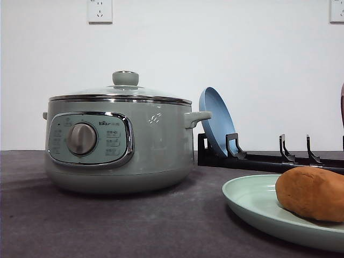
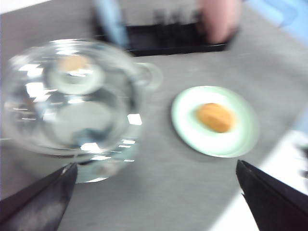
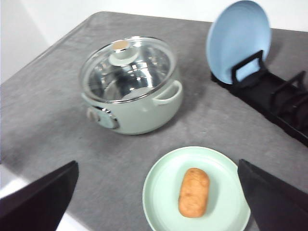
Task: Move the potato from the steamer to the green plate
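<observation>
On the pale mint-green round plate [image 3: 159, 202], the oblong orange-brown potato [image 3: 194, 192] lies well below the right gripper [image 3: 159, 204]'s spread, empty fingers; left gripper [image 2: 156, 199] likewise released.

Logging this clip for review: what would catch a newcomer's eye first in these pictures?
First, the potato lying alone on the green plate, in front of the steamer and nearest the camera in the right wrist view. Next, the big sage-green steamer at the left of the table, its glass lid on. Behind them, a blue plate stands upright in a black rack by the wall.
</observation>
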